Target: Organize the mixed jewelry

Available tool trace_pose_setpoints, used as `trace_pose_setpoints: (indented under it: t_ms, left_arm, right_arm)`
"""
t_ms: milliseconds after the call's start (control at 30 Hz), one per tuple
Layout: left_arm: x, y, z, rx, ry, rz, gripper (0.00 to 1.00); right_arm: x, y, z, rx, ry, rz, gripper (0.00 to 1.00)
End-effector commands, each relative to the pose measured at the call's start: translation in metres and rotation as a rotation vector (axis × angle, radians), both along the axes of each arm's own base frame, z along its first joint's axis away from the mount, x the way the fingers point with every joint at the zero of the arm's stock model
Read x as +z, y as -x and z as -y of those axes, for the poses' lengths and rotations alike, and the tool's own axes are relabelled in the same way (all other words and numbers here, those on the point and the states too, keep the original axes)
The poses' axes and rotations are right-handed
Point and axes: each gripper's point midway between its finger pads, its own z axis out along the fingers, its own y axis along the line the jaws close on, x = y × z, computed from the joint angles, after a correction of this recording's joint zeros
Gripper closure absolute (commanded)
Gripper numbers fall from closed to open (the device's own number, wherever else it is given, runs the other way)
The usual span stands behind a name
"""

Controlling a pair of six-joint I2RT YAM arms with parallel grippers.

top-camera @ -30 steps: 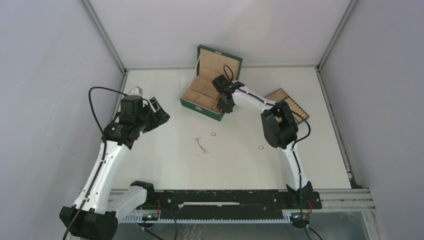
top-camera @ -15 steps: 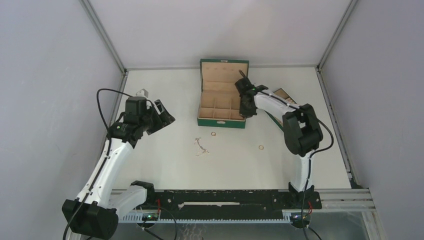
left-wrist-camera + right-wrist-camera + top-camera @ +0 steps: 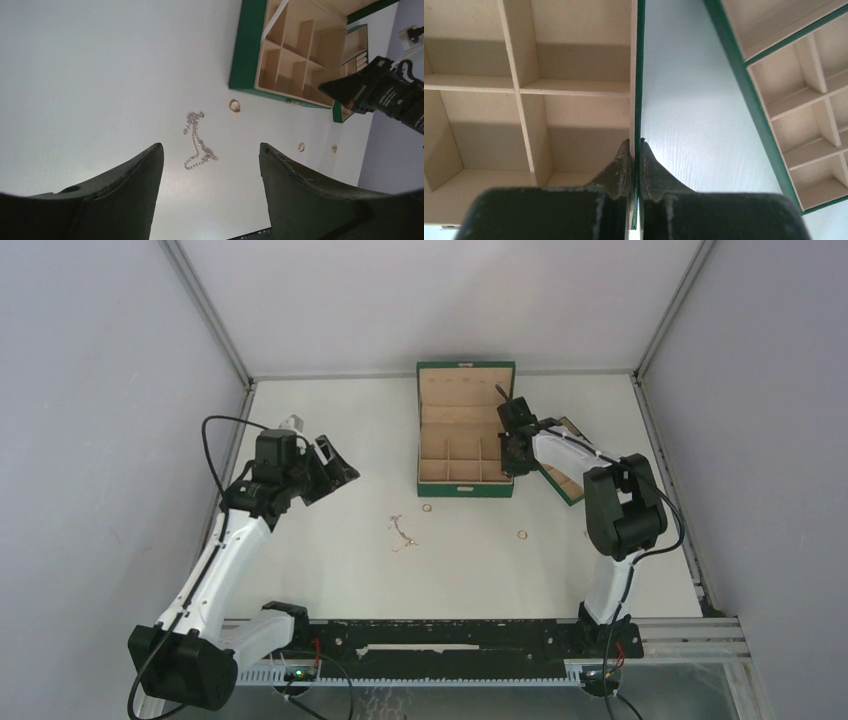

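A fine pale chain (image 3: 403, 533) lies on the white table in the middle. A gold ring (image 3: 428, 508) lies just before the dark green box (image 3: 466, 490). A second ring (image 3: 521, 534) lies to the right, and a third small gold piece (image 3: 586, 533) lies further right. My right gripper (image 3: 513, 447) is shut on the box's right wall (image 3: 638, 75), one finger inside and one outside (image 3: 635, 145). My left gripper (image 3: 338, 468) is open and empty above the table's left part. In its wrist view the chain (image 3: 199, 142) and one ring (image 3: 234, 105) (image 3: 301, 146) show between its fingers (image 3: 210, 145).
The box lid (image 3: 466, 380) stands open at the back. A second green tray with tan compartments (image 3: 562, 478) lies right of the box under my right arm; it also shows in the right wrist view (image 3: 804, 100). Grey walls close in the table.
My right gripper has dragged the box to the right and turned it square to the table. The left arm has shifted a little to the right. The jewelry has not moved.
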Motion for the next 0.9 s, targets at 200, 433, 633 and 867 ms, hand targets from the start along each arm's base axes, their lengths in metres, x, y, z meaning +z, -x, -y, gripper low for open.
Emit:
trace_pose_setpoints:
  t_ms: [200, 433, 633, 867]
  left_arm:
    - [0.000, -0.005, 0.008, -0.024, 0.040, 0.020, 0.25]
    - [-0.004, -0.009, 0.012, -0.037, 0.046, 0.006, 0.24]
    - [-0.008, -0.013, 0.017, -0.053, 0.057, -0.007, 0.25]
    - [-0.013, -0.013, 0.018, -0.059, 0.055, -0.023, 0.25]
  right_arm:
    - [0.048, -0.004, -0.031, 0.185, -0.072, 0.159, 0.75]
    - [0.079, -0.009, -0.030, 0.133, -0.183, 0.211, 0.54]
    - [0.057, -0.008, -0.019, 0.111, -0.149, 0.130, 0.46]
    - [0.031, -0.001, -0.021, 0.132, -0.124, 0.057, 0.46]
